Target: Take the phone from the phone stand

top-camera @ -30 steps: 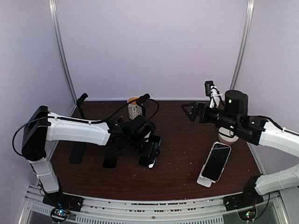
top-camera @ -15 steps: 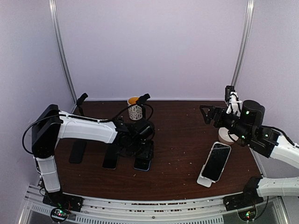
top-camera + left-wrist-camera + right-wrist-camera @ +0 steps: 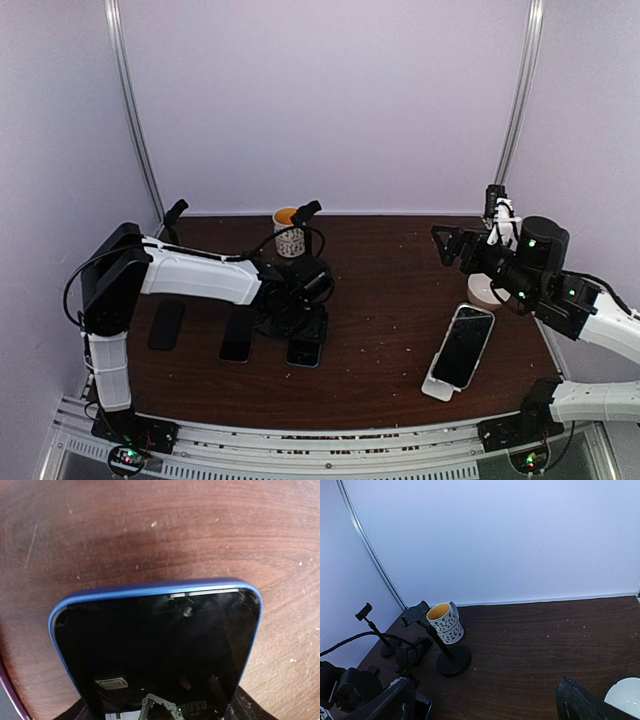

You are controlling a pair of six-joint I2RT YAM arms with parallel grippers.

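My left gripper (image 3: pixel 303 318) is low over the table, shut on a phone in a blue case (image 3: pixel 306 348) that lies flat or nearly flat on the wood. In the left wrist view the blue phone (image 3: pixel 155 645) fills the lower frame, screen up, between my dark fingers (image 3: pixel 247 706). A black phone stand (image 3: pixel 307 212) with an empty clamp stands behind it. A second phone (image 3: pixel 462 345) leans on a white stand (image 3: pixel 437 388) at the front right. My right gripper (image 3: pixel 447 245) is open and empty in the air above the table's right side.
A patterned mug (image 3: pixel 288 233) with a yellow inside stands at the back, also in the right wrist view (image 3: pixel 445 622), next to the black stand's base (image 3: pixel 453 661). Two dark phones (image 3: pixel 237 335) (image 3: pixel 165 325) lie at the left. A smaller stand (image 3: pixel 175 212) and a white disc (image 3: pixel 487 292) are near the edges.
My left gripper has lowered the blue phone leftward and down onto the table. My right arm pulled back to the right, then held still.
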